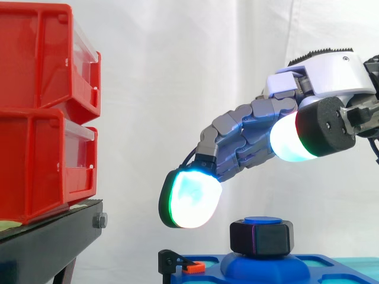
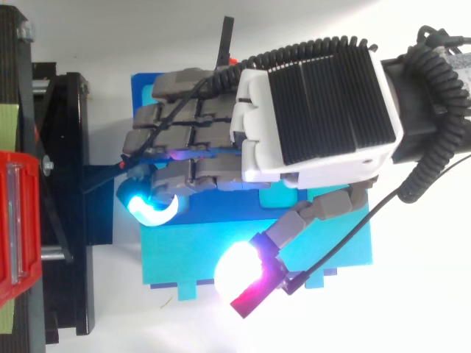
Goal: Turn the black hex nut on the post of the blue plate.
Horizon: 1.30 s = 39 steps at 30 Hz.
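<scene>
- Glossy black six-sided hex nut (image 1: 261,238) around a short blue post (image 1: 263,220), upright on the domed boss of the blue plastic plate (image 1: 214,269).
- Just beneath the grey-jointed hand (image 1: 249,137), not touching it: one glowing fingertip pad (image 1: 189,198) up and left of the nut, thumb pad up and right.
- Fingers stretched out, well apart from the thumb, holding nothing.
- Two red plastic bins (image 1: 35,112) stacked on a black stand (image 1: 47,245) at the left; contents not discernible.
</scene>
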Tool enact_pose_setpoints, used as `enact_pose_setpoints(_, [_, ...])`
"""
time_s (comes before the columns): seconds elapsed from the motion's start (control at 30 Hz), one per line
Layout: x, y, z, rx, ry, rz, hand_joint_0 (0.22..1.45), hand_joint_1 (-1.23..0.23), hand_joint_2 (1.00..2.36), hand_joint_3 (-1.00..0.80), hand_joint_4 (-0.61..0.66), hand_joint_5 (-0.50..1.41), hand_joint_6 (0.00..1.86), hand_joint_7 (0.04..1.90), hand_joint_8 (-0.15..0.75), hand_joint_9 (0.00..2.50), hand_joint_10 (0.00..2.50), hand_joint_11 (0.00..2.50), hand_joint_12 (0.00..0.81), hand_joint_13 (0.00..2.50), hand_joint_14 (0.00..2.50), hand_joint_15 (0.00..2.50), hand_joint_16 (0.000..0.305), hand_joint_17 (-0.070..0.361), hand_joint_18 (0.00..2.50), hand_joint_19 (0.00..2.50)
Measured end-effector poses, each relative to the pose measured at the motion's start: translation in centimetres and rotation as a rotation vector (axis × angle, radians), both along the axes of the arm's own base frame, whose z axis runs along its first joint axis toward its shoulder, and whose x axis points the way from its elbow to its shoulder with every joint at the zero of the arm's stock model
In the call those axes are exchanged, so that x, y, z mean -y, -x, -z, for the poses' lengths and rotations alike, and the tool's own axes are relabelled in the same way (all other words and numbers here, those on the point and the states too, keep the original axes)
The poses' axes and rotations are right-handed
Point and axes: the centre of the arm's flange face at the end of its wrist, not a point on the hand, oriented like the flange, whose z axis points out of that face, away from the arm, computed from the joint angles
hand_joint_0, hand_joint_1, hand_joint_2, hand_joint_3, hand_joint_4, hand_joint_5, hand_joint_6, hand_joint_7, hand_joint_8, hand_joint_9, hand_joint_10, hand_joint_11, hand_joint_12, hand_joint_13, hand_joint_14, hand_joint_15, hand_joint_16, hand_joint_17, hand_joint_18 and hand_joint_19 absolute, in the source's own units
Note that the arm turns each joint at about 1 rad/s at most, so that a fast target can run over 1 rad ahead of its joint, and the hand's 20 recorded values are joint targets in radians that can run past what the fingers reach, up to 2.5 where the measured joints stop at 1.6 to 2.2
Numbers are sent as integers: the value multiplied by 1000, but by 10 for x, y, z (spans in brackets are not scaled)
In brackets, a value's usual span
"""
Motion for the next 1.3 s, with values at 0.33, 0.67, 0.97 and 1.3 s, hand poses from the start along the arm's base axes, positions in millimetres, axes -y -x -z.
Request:
enact_pose_setpoints(0.33, [10, 9, 15, -48, 35, 10, 482, -373, 1000, -500, 143, -206, 502, 733, 260, 342, 0, 0, 370, 306, 0, 57, 55, 123, 232, 159])
enact_pose_setpoints(0.67, [19, 12, 21, -45, 44, 18, 482, -372, 1000, -500, 140, -207, 502, 734, 260, 343, 0, 0, 368, 306, 2, 57, 55, 123, 233, 160])
enact_pose_setpoints(0.97, [24, 13, 21, -44, 47, 22, 482, -373, 1000, -500, 141, -207, 502, 732, 260, 342, 0, 0, 368, 308, 1, 58, 54, 123, 233, 166])
enact_pose_setpoints(1.3, [37, 15, 20, -39, 71, 25, 483, -373, 1000, -500, 137, -207, 502, 731, 259, 341, 0, 0, 367, 306, 2, 57, 54, 122, 230, 166])
